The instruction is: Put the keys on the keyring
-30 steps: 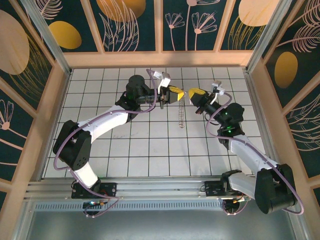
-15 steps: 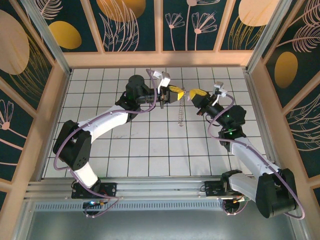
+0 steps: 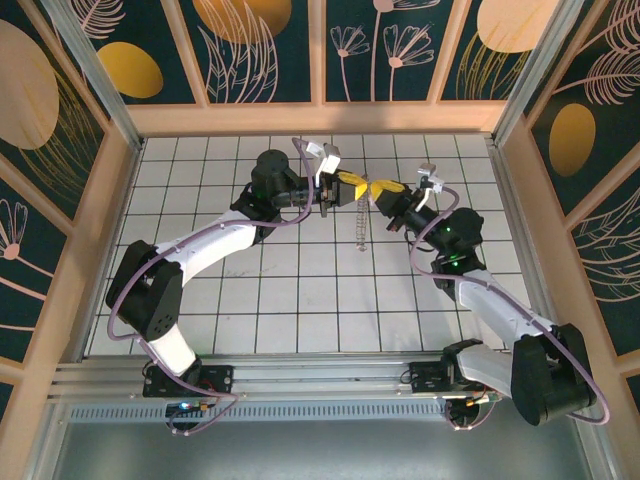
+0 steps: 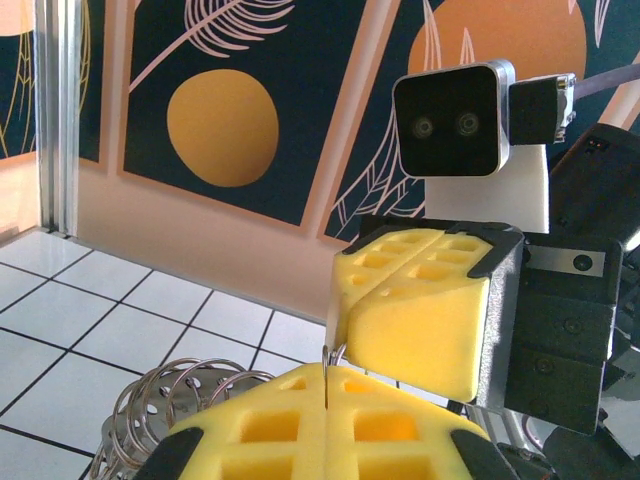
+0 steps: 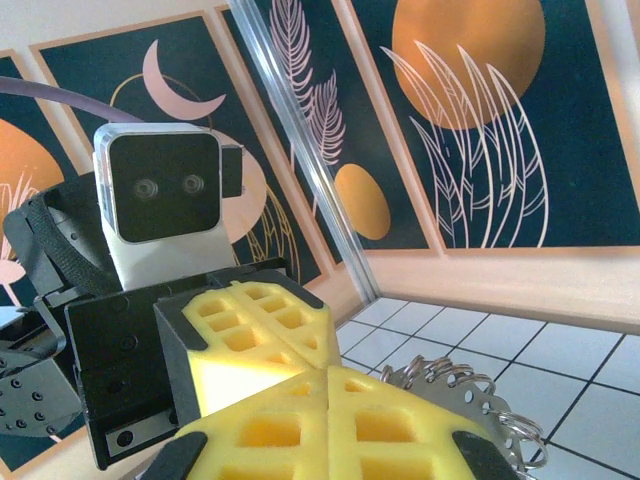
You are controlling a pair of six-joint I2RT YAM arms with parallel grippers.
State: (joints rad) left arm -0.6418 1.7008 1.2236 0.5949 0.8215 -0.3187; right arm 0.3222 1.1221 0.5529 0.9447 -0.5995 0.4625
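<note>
1. Threading step — left gripper (image 3: 354, 188) clamped on keyring (image 3: 360, 228), its coil dangling at far centre.
2. Just beside it, right gripper (image 3: 381, 189) pressed together; key hidden, perhaps between its pads.
3. Next, likely: fine alignment — key into ring's gap.

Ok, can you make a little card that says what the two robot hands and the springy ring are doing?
left gripper: shut, pinching a wire loop of the keyring
right gripper: shut, tips close to the left gripper's
keyring: coiled wire dangling below where they meet
key: too small to make out
</note>
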